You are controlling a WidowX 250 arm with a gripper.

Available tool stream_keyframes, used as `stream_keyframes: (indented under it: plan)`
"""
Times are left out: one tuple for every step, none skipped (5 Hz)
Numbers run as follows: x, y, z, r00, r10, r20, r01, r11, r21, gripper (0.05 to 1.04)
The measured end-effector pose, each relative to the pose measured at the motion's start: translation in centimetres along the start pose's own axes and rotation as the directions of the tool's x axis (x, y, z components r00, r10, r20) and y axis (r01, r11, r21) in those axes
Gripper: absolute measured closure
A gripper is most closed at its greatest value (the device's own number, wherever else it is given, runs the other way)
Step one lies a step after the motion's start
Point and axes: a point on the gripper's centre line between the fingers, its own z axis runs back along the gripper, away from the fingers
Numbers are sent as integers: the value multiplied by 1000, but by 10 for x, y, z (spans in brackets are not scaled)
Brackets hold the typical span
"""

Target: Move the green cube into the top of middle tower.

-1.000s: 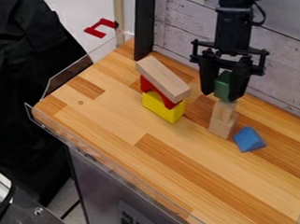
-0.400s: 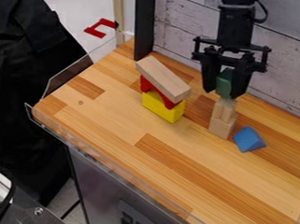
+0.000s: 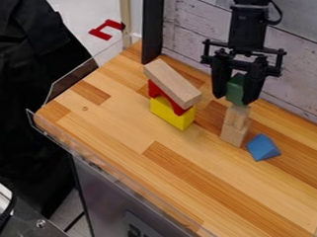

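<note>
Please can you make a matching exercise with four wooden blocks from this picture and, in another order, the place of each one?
1. green block
2. yellow block
3. blue triangular block
4. long unpainted block

A. beside the pale wooden tower
B. on top of the red arch-shaped block
C. between the fingers of the black gripper
D. underneath the red one

Right pairs: 1-C, 2-D, 3-A, 4-B

Under the gripper [image 3: 235,98] a tower [image 3: 233,134] stands on the table [image 3: 115,117], the cube [image 3: 234,90] over it. Left of the gripper, a plank [image 3: 173,83] lies on an arch [image 3: 153,89] on a block [image 3: 164,113]. Below the gripper, slightly right, sits a wedge [image 3: 262,148].
</note>
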Motion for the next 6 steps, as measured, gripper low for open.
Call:
stream_keyframes:
  plan:
    - [0,0,0,1000,-5,0,5,1000,2,515]
    - [0,-1,0,1000,-14,2,14,1000,5,515]
    - [1,-6,-1,1000,-27,6,27,1000,11,515]
    - [1,-7,-3,1000,-20,6,20,1000,15,460]
    - [-4,-5,-9,1000,1,-16,0,1000,14,166]
    - [-6,-5,-6,1000,18,-12,-18,1000,18,79]
